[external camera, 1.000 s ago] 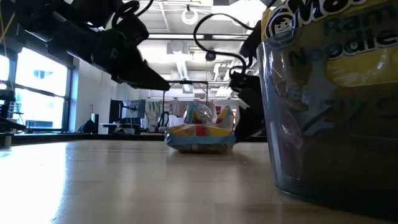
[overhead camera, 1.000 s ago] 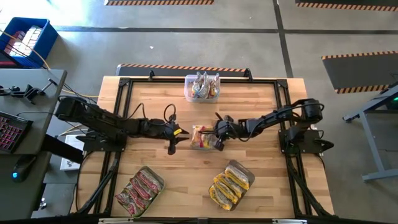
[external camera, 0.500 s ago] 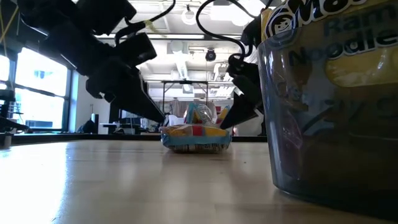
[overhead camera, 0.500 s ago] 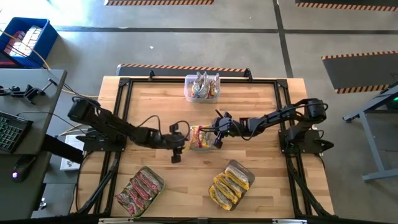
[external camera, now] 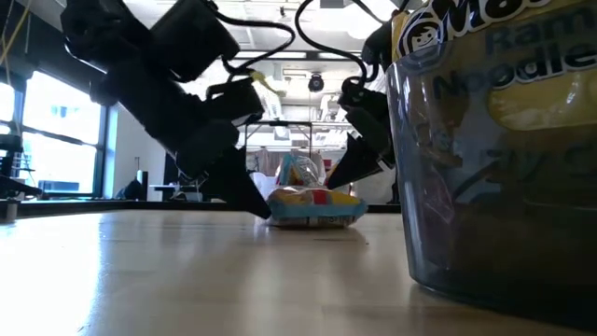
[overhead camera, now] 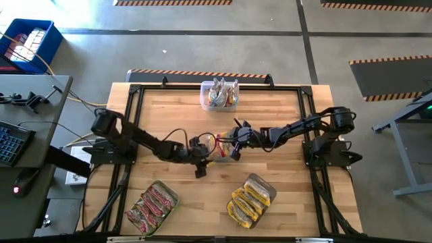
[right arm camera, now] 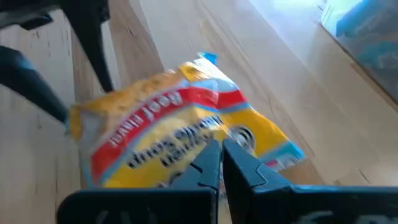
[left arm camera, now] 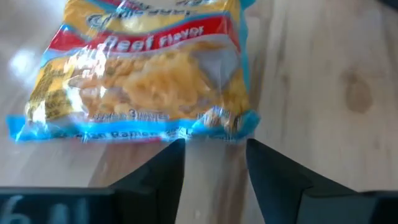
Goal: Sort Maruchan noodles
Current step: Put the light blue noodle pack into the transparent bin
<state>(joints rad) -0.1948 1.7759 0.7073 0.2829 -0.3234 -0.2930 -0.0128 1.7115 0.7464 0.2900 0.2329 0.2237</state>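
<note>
The left gripper sits low over the wood with its fingers spread, their tips just short of the near edge of the beef-flavour packet; nothing is between them. Judging from that, it is lining up to take the packet by its crimped blue-trimmed seam, the flattest part to pinch.

That packet lies flat mid-table, between the two grippers. It is crinkly film, yellow with a red band, bulging softly over the noodle block, so it should slide if nudged.

On its far side the right gripper has its fingers pressed together, tips down on or just over the packet's top, apparently pinning it against sliding; true contact I cannot tell.

Nearer the table's front, three rigid tubs wait: pink-red packets, yellow packets, silvery ones far behind
</note>
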